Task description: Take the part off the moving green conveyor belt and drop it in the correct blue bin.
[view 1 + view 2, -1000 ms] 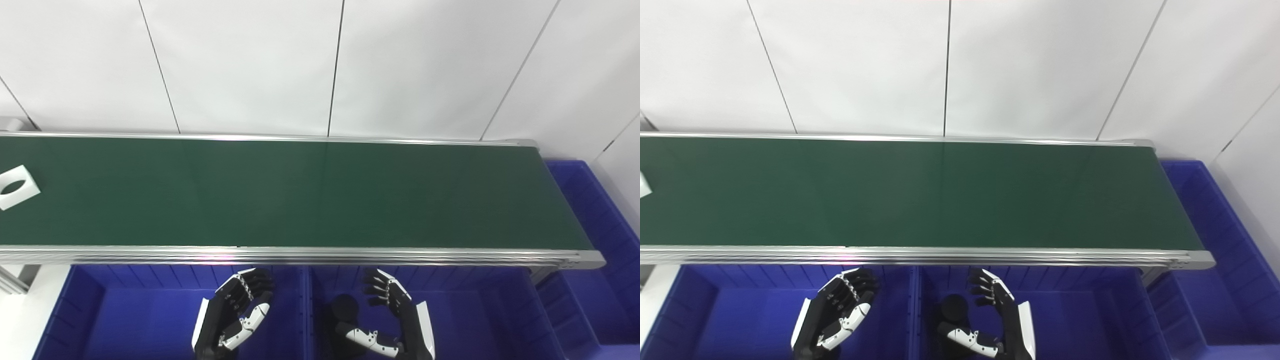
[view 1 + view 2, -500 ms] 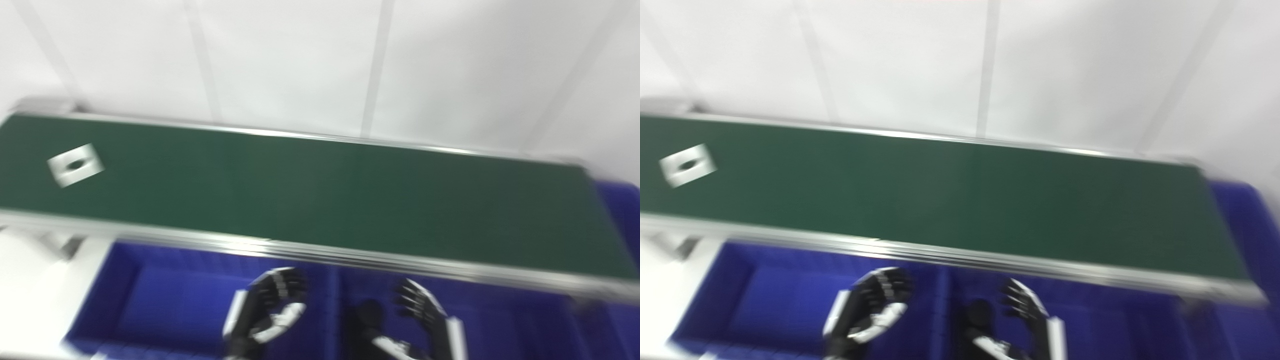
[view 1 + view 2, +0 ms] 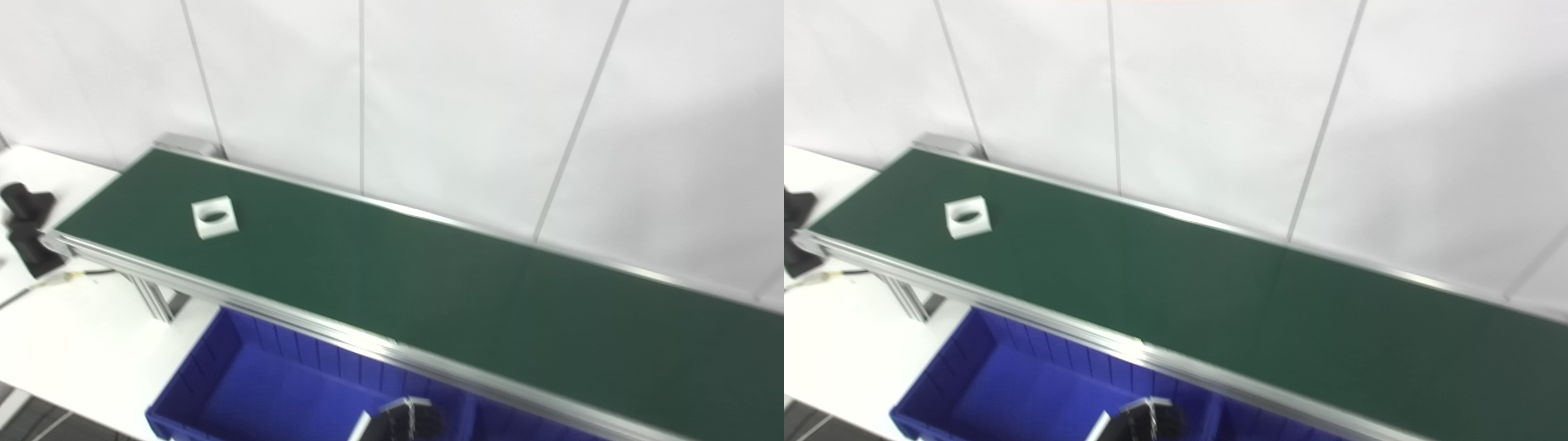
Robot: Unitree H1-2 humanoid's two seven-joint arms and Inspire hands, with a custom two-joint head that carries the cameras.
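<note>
A white square part with a round hole (image 3: 214,217) lies flat on the green conveyor belt (image 3: 441,294), near its far left end. The same part (image 3: 967,216) also shows in the right eye view. Only the top of my left hand (image 3: 401,421) shows at the bottom edge, over the blue bin (image 3: 245,392) in front of the belt, far from the part. Its fingers look curled, and most of it is cut off. My right hand is out of the picture.
A divider wall (image 3: 468,411) closes the blue bin's right side. A black device (image 3: 24,228) with a cable sits on the white table (image 3: 79,324) by the belt's left end. A white panelled wall stands behind the belt.
The camera has swung left, so the whole picture shifted. The part has travelled right along the belt. My right hand has dropped out of view; my left hand is nearly cut off.
</note>
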